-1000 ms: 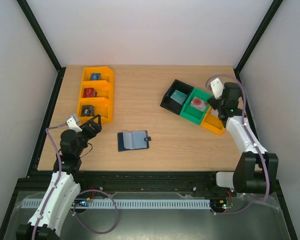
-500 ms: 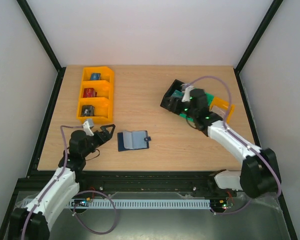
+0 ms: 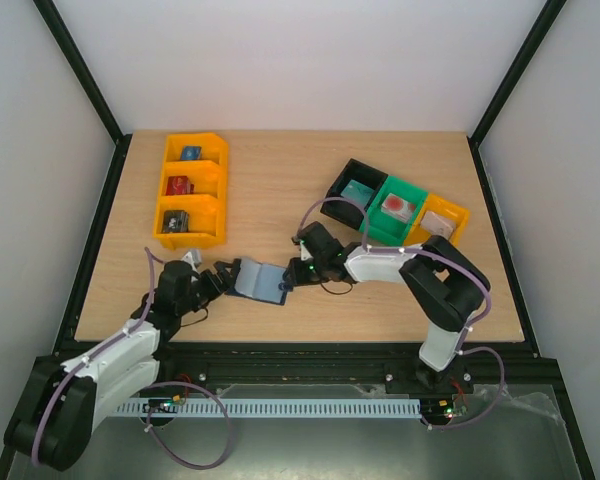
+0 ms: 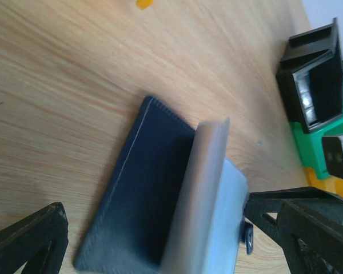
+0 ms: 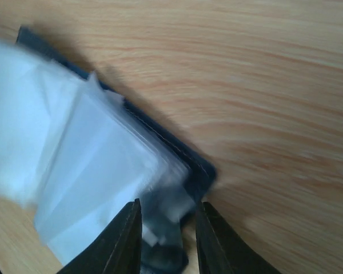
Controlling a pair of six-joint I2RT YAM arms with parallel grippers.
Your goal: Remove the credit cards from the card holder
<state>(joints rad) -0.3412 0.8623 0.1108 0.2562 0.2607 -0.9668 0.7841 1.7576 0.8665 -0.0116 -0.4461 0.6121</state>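
My left gripper (image 3: 223, 277), spread wide, has come to the 9 o'clock edge of the card holder (image 3: 262, 281), which lies near the front of the table (image 3: 280, 180). My right gripper (image 3: 292, 272) has swung over and is now at its 3 o'clock tab edge. I judge the holder already lies open. The orange bin (image 3: 192, 190) at 11 o'clock and the bin row (image 3: 395, 210) at 1 o'clock stand well apart.

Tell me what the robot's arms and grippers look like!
The left arm and right arm are white tubes with black joints. A purple cable loops along each. The left gripper and right gripper are black, with two pointed fingers.
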